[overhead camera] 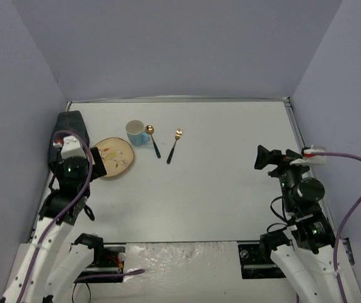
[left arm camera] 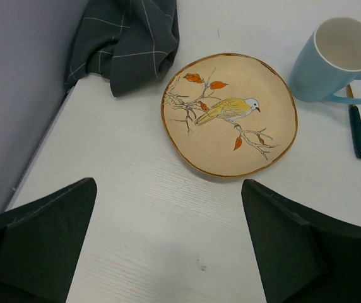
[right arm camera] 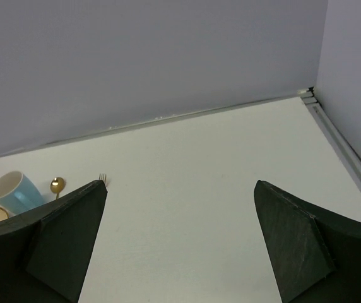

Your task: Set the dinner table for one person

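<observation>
While left gripper gapes, plate — beside mug.

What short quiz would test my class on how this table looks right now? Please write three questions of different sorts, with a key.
1. Multiple choice: what is painted on the plate? A) a fish B) a bird on a branch C) a sunflower
2. True or false: the light blue mug stands upright on the table, beside the plate.
3. Short answer: which lies nearer the mug, the spoon or the fork?

Key: 1 B; 2 true; 3 the spoon.
</observation>
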